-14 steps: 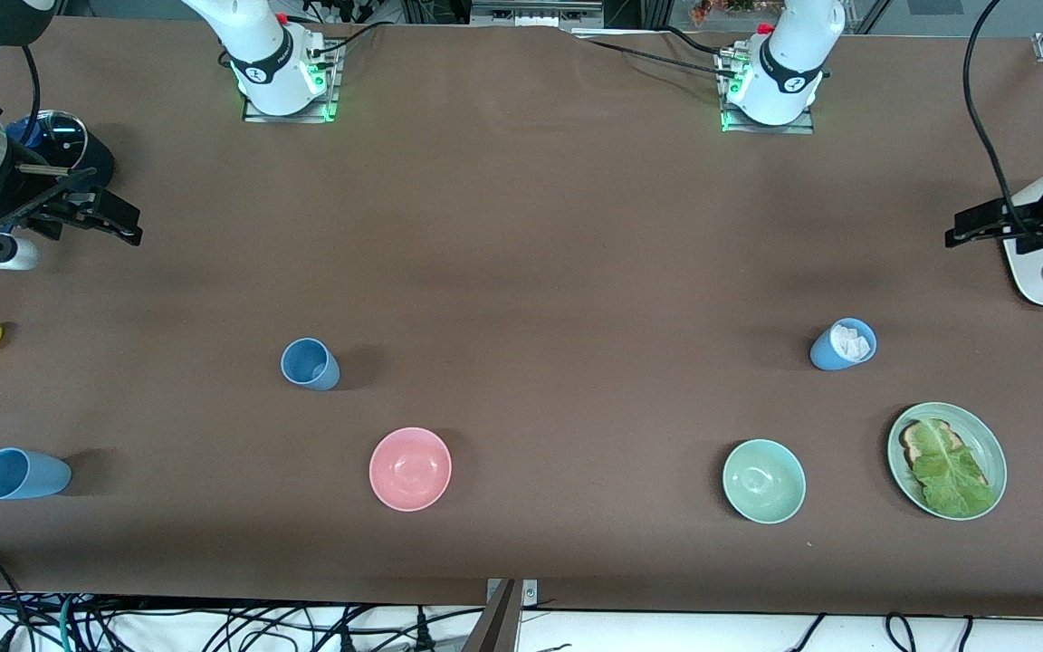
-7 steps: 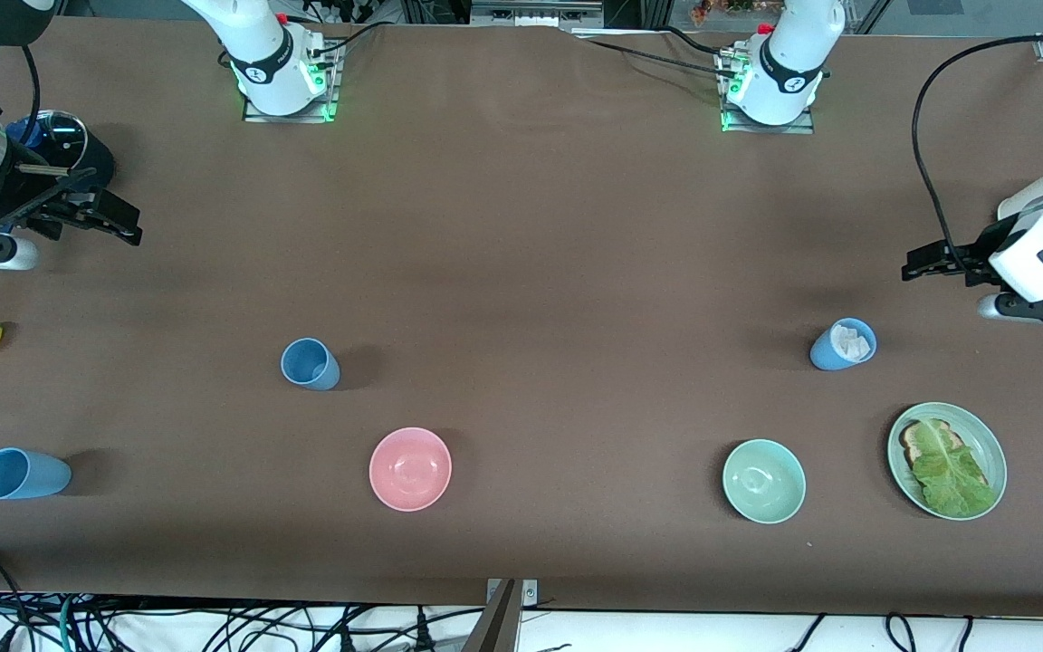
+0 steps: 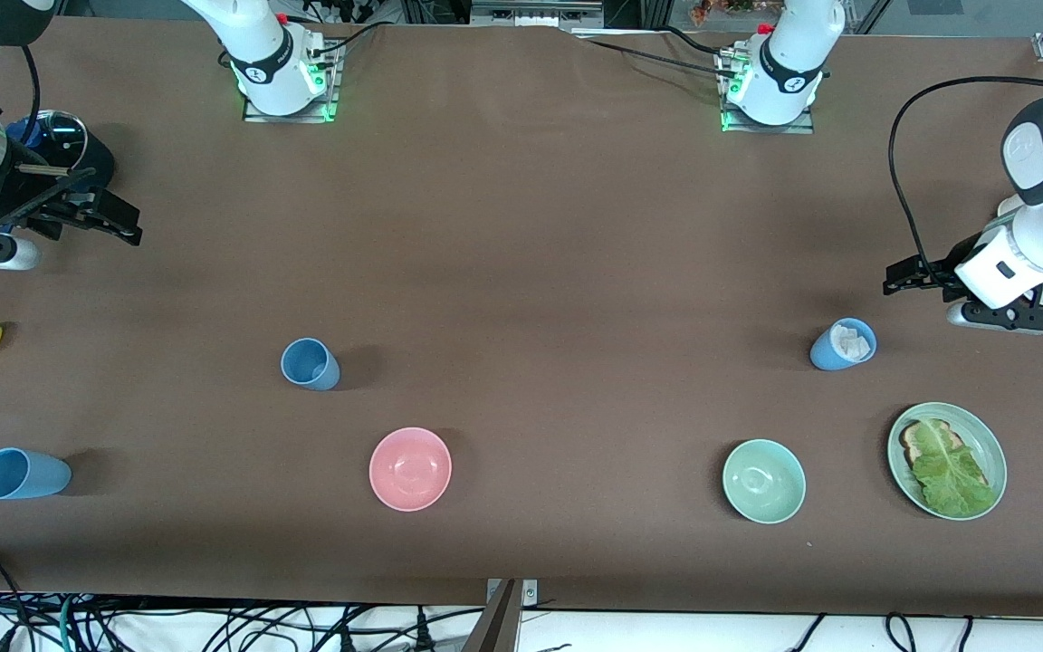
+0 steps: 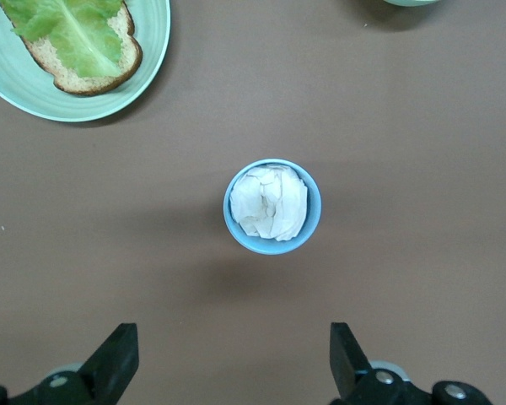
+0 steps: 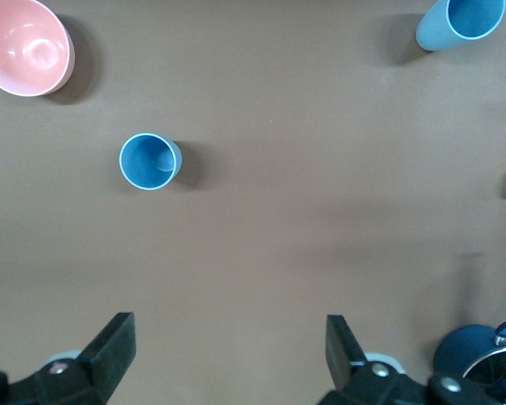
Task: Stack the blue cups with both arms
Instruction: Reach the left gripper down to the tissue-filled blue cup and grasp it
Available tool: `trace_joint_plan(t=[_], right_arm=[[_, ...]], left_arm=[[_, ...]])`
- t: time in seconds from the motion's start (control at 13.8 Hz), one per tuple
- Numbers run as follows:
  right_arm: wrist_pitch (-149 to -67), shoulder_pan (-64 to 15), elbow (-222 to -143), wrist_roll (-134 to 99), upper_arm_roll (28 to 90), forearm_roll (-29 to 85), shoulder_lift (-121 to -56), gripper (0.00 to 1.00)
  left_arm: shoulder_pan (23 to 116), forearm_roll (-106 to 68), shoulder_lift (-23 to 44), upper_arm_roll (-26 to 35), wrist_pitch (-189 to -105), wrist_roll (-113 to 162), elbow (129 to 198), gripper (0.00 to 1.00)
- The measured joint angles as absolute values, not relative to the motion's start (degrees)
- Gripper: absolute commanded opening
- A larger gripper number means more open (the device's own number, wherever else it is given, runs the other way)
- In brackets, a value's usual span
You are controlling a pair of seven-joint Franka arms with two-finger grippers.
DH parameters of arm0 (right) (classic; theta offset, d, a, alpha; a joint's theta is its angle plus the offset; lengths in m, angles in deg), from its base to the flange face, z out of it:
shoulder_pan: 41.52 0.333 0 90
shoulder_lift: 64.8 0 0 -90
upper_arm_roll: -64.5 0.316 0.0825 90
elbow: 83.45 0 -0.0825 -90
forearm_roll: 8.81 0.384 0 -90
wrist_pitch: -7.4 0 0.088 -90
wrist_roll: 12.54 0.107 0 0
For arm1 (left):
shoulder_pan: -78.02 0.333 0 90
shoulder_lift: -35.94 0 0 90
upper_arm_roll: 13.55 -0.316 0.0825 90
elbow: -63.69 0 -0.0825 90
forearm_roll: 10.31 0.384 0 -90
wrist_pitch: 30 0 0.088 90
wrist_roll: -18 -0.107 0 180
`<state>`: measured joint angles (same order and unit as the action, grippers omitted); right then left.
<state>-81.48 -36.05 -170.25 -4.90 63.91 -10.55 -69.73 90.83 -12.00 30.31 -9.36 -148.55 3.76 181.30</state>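
We see the left pincer [image 3: 891, 278] spread apart above the worktop [image 3: 521, 226], near a paper-stuffed blue cup [image 3: 843, 345]. The right pincer [image 3: 128, 226] hangs apart; two empty blue cups [image 3: 310, 364] [image 3: 22, 474] stand at its end.

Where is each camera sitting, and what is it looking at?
Front view: high across the table, facing both arms; sees the left hand and right hand.
Left wrist view: on the left arm, looking down at the paper-filled blue cup; its open fingers show.
Right wrist view: looking down at an empty blue cup.
Shared: both cups appear in the front view.
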Motion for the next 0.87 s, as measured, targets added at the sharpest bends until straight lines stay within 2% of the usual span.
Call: trace_joint_plan(t=[0.43,0.87], right_arm=[[-81.5,-36.0,-170.3,-4.9,63.9,-10.5,-69.7,1.0],[-81.5,-36.0,-170.3,-4.9,63.8,-10.5,-69.7,1.0]], left_arm=[[90.8,-12.0,29.8,-9.4,-160.8,2.7,188.8,1.0],[90.8,-12.0,25.1,-9.4,-168.3,2.6,190.0,1.0]])
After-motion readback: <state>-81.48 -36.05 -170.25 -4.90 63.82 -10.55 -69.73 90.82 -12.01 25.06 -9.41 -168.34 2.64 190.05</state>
